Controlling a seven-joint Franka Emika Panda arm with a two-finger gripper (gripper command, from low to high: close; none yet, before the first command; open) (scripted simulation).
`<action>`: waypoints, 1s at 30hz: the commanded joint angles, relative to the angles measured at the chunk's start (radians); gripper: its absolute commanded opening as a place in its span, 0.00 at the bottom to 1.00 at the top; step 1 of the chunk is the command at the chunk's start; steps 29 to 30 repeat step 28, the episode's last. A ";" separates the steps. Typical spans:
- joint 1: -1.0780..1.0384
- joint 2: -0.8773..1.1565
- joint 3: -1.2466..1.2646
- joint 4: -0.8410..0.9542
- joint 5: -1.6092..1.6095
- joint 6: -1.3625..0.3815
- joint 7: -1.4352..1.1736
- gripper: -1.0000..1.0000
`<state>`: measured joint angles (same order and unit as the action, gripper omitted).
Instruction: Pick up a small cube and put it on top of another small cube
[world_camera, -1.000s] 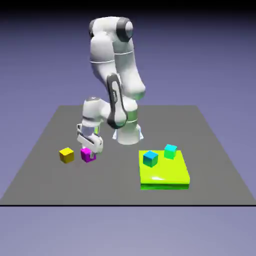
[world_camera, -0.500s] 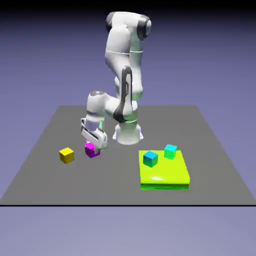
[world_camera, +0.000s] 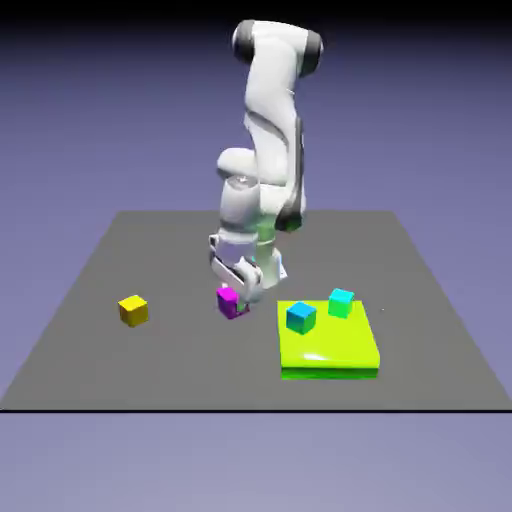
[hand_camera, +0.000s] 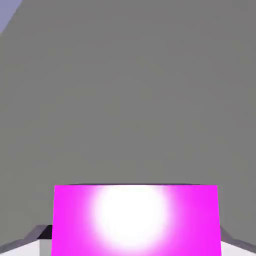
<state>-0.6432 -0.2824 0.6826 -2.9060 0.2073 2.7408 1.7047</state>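
Note:
The small magenta cube (world_camera: 231, 302) hangs a little above the grey table, and my gripper (world_camera: 233, 296) is shut on it. In the hand view the magenta cube (hand_camera: 136, 220) fills the bottom between my grey fingertips (hand_camera: 30, 240), with only grey table beyond it. A blue cube (world_camera: 300, 317) and a teal cube (world_camera: 341, 302) rest on the lime-green slab (world_camera: 330, 350) to the exterior view's right of my gripper. A yellow cube (world_camera: 133, 310) lies on the table toward the exterior view's left.
The lime-green slab stands raised on the table at the exterior view's right. The grey table's (world_camera: 100, 340) front edge runs along the bottom of the scene. The robot's base (world_camera: 258, 268) stands just behind the gripper.
The arm has swung toward the exterior view's right, carrying the magenta cube off the table from beside the yellow cube to near the green slab. The gripper stayed shut.

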 joint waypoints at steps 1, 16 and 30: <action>0.033 -0.009 -0.009 0.007 -0.011 -0.022 0.044 0.00; 0.529 -0.151 -0.139 0.108 -0.179 -0.334 0.696 0.00; 0.437 0.030 -0.083 0.074 -0.342 -0.136 0.831 1.00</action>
